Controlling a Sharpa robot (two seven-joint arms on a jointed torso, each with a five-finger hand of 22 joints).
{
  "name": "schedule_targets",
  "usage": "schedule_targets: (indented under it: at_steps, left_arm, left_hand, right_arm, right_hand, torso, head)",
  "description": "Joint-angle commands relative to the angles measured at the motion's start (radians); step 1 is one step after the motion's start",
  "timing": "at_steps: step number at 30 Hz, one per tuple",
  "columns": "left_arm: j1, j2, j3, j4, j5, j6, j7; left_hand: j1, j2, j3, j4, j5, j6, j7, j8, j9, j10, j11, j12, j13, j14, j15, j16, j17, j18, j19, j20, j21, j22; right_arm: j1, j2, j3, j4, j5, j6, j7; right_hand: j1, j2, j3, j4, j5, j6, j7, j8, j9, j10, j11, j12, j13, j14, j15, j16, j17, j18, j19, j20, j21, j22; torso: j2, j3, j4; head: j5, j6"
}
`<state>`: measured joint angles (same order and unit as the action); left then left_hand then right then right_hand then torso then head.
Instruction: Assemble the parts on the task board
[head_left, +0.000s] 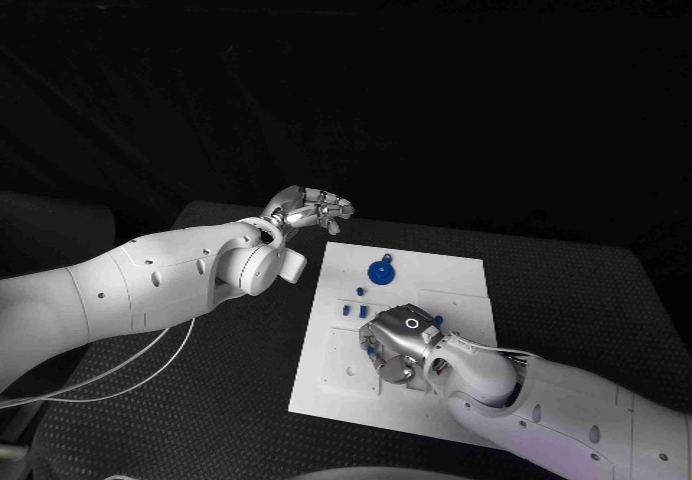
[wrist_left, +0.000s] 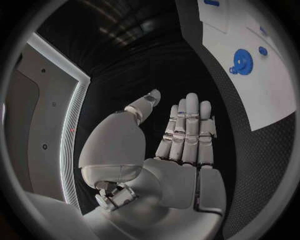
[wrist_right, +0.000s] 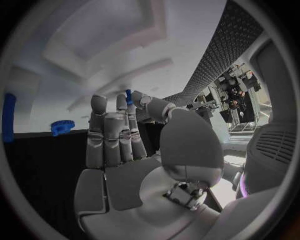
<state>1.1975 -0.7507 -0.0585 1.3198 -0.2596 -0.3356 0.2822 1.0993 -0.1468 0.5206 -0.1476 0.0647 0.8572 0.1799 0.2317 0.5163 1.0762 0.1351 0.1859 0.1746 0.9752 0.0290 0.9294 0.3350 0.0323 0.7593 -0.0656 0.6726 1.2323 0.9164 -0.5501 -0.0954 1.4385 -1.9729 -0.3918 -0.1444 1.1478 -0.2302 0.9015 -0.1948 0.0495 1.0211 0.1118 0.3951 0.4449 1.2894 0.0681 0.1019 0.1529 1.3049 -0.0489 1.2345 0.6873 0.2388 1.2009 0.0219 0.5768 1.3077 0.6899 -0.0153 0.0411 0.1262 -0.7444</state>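
Under the right silver hand (head_left: 402, 343), hovering open-fingered above the white task board (head_left: 450, 275), lie small blue parts (head_left: 353, 310); the left hand (head_left: 306, 211), also open, hangs farther off.

no readable text, labels, numbers or signs anywhere

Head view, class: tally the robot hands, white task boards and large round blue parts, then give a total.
Robot hands: 2 (left hand, right hand)
White task board: 1
Large round blue part: 1
Total: 4
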Motion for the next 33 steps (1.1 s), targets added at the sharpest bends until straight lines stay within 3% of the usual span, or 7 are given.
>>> schedule_targets:
  at_steps: [1,4,15,19,23,26,33]
  left_arm:
    - [0.001,0.0,0.001,0.001,0.005,0.006,0.004]
    - [0.001,-0.001,0.001,0.001,0.005,0.006,0.004]
    - [0.001,-0.004,0.001,-0.002,0.005,0.004,0.004]
    - [0.001,-0.004,0.0,-0.003,0.006,0.004,0.004]
    - [0.001,-0.003,0.0,-0.007,0.008,0.006,0.005]
    - [0.001,-0.003,0.0,-0.008,0.008,0.007,0.005]
    - [0.001,-0.003,0.0,-0.012,0.008,0.009,0.006]
  left_hand:
    - [-0.008,0.001,-0.004,0.002,-0.006,-0.009,0.001,-0.001,-0.001,-0.005,0.002,-0.003,-0.001,0.006,0.003,-0.006,0.001,0.01,0.005,-0.002,-0.005,0.002]
    - [-0.008,0.001,-0.005,0.002,-0.006,-0.01,0.001,-0.001,-0.001,-0.006,0.002,-0.003,-0.002,0.006,0.003,-0.006,0.002,0.01,0.006,-0.002,-0.006,0.002]
    - [-0.009,0.0,-0.005,0.003,-0.006,-0.02,0.005,-0.006,-0.004,-0.007,0.003,-0.003,-0.004,0.006,0.003,-0.008,0.004,0.01,0.007,-0.001,-0.008,0.003]
    - [-0.009,0.0,-0.005,0.003,-0.006,-0.02,0.005,-0.006,-0.004,-0.007,0.003,-0.003,-0.004,0.006,0.003,-0.008,0.004,0.011,0.007,-0.001,-0.008,0.003]
    - [-0.008,0.0,-0.005,0.003,-0.006,-0.02,0.005,-0.006,-0.004,-0.007,0.003,-0.003,-0.004,0.007,0.003,-0.008,0.005,0.011,0.007,-0.001,-0.008,0.003]
    - [-0.008,0.0,-0.005,0.003,-0.006,-0.021,0.005,-0.006,-0.004,-0.007,0.003,-0.003,-0.004,0.007,0.003,-0.008,0.005,0.011,0.007,-0.001,-0.008,0.003]
    - [-0.008,0.001,-0.005,0.004,-0.006,-0.019,0.005,-0.004,-0.004,-0.007,0.003,-0.002,-0.005,0.007,0.003,-0.009,0.006,0.011,0.007,-0.001,-0.009,0.004]
  right_arm:
    - [-0.005,-0.006,-0.005,-0.004,0.031,-0.006,0.007]
    - [-0.005,-0.013,-0.005,0.001,0.05,-0.035,0.009]
    - [0.0,-0.067,-0.001,0.052,0.09,-0.123,0.017]
    - [0.021,-0.093,0.013,0.085,0.1,-0.139,0.017]
    - [0.046,-0.131,0.047,0.121,0.125,-0.129,0.024]
    - [0.061,-0.166,0.078,0.141,0.16,-0.072,0.027]
    - [0.134,-0.242,0.087,0.131,0.292,0.133,0.03]
  right_hand:
    - [-0.01,-0.03,-0.005,0.015,0.007,-0.021,0.01,-0.016,-0.009,-0.025,0.006,-0.014,-0.007,0.0,0.01,-0.003,-0.005,0.023,-0.004,0.002,0.002,0.022]
    - [-0.038,-0.065,-0.046,0.013,0.009,-0.071,0.031,-0.046,-0.021,-0.08,0.023,-0.04,-0.023,0.001,0.028,-0.002,-0.008,0.023,-0.006,0.003,0.005,0.022]
    - [-0.082,-0.071,-0.187,-0.068,0.013,-0.169,0.074,-0.095,-0.045,-0.226,0.07,-0.038,-0.076,-0.02,0.072,0.012,-0.006,0.023,-0.019,0.006,-0.007,0.014]
    - [-0.074,-0.071,-0.18,-0.063,0.01,-0.163,0.072,-0.089,-0.043,-0.22,0.069,-0.032,-0.077,-0.02,0.071,0.014,-0.007,0.023,-0.015,0.005,-0.009,0.012]
    - [-0.056,-0.07,-0.151,-0.042,0.005,-0.15,0.066,-0.079,-0.039,-0.202,0.063,-0.022,-0.076,-0.018,0.065,0.019,-0.007,0.023,-0.005,0.003,-0.01,0.01]
    - [-0.048,-0.07,-0.139,-0.028,0.005,-0.132,0.058,-0.067,-0.035,-0.174,0.054,-0.009,-0.073,-0.015,0.057,0.024,-0.007,0.023,0.0,0.002,-0.009,0.012]
    - [-0.055,-0.069,-0.159,-0.027,0.018,-0.136,0.059,-0.069,-0.038,-0.159,0.047,-0.005,-0.072,-0.015,0.052,0.026,-0.01,0.023,-0.002,0.001,-0.008,0.018]
  torso:
    - [-0.001,0.0008,-0.0008]
    - [-0.001,0.0013,-0.0011]
    - [0.0,0.0021,-0.0014]
    - [0.0,0.0025,-0.0011]
    - [-0.001,0.003,-0.0009]
    - [0.0,0.0034,-0.0011]
    - [-0.001,0.003,-0.0037]
  head:
    - [0.0,0.0]
    - [0.0,0.0]
    - [-0.004,0.004]
    - [-0.01,0.009]
    - [-0.018,0.017]
    - [-0.027,0.024]
    - [-0.049,0.037]
